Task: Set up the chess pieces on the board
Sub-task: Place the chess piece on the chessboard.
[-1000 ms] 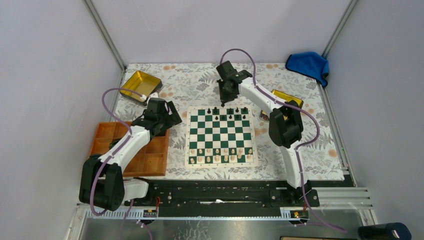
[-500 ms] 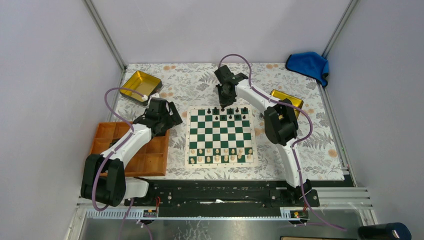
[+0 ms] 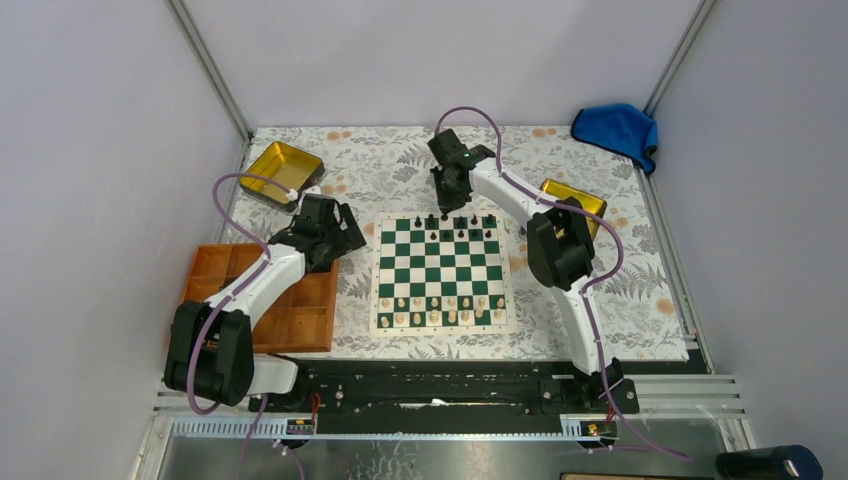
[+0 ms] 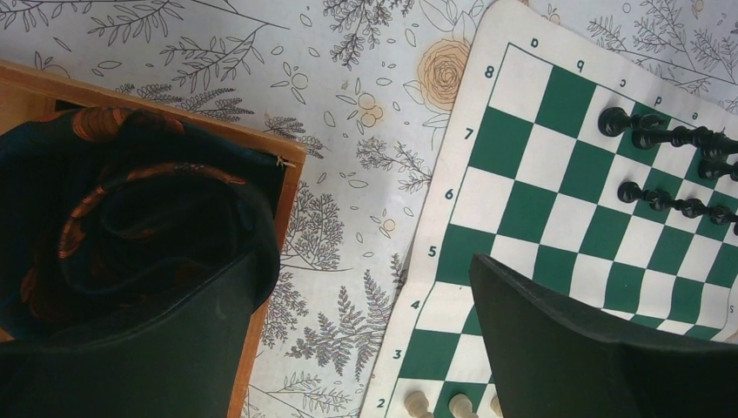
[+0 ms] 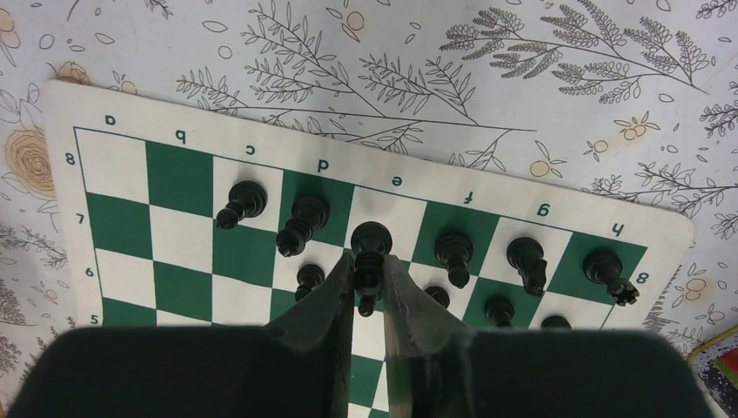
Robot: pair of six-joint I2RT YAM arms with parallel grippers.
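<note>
Right gripper (image 5: 367,274) pinching chess piece (image 5: 372,237) over board (image 5: 178,178), left gripper (image 4: 370,270) spread wide, near tray (image 3: 300,322)

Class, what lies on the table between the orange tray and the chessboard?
Only bare floral tablecloth lies between tray and board; the left wrist view shows it.

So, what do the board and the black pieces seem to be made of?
The board looks like a thin printed mat, perhaps vinyl: matte, with a slightly wavy edge. The black pieces look like moulded plastic, semi-gloss with soft highlights; painted wood cannot be excluded.
</note>
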